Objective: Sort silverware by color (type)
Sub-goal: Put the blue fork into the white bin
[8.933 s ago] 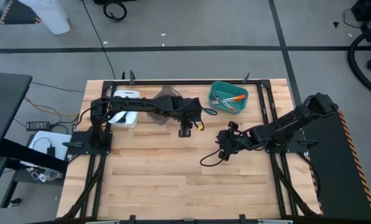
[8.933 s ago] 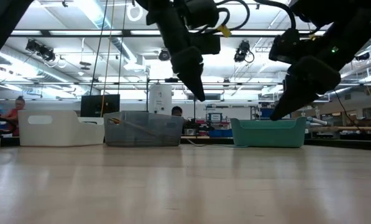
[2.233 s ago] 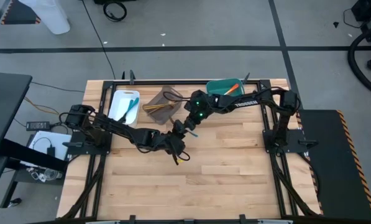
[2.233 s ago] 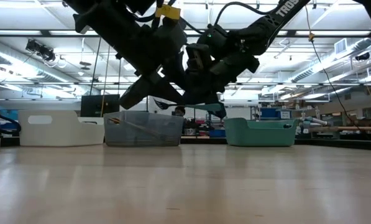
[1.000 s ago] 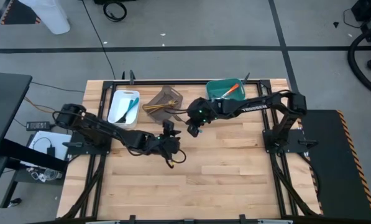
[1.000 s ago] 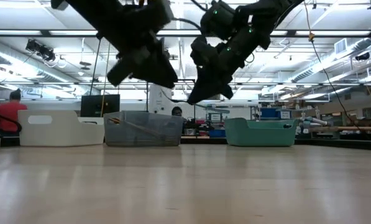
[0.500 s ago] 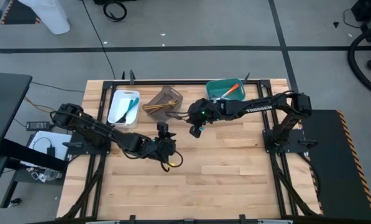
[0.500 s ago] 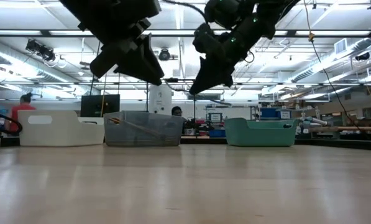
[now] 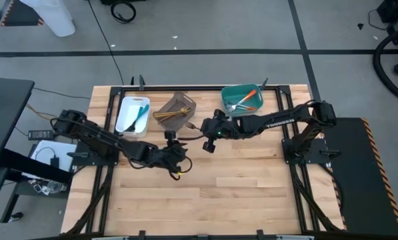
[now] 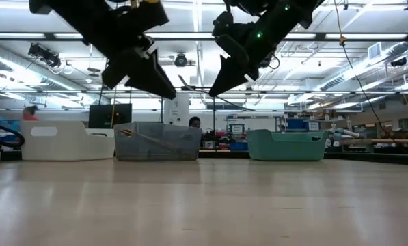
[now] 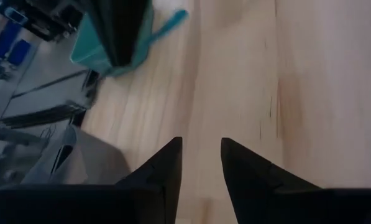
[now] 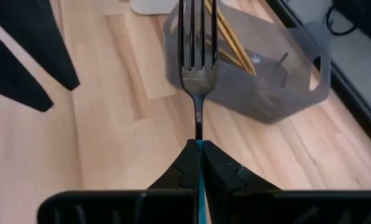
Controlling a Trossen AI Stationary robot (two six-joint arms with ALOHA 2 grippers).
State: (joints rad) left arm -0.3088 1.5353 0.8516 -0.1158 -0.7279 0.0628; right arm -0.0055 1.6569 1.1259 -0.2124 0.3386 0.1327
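Right wrist view: you've got a blue-handled fork point(image 12: 197, 68) clamped in the right gripper point(image 12: 199, 155), tines pointing at the grey-brown bin point(image 12: 266, 74) holding tan wooden utensils point(image 12: 232, 37). High view puts that gripper point(image 9: 210, 140) at frame centre, just below the grey-brown bin point(image 9: 177, 109); orange-handled forks point(image 9: 247, 101) lie in the teal bin point(image 9: 233, 93) upper right, blue pieces point(image 9: 140, 115) in the white bin point(image 9: 123, 120) upper left. Your left gripper point(image 9: 171, 141) sits beside it lower left, fingers point(image 11: 166, 168) apart, nothing between them

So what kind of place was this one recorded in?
Probably a large robotics lab or workshop: long ceiling strip lights, benches crowded with equipment behind the wooden table, and cables on a taped concrete floor.
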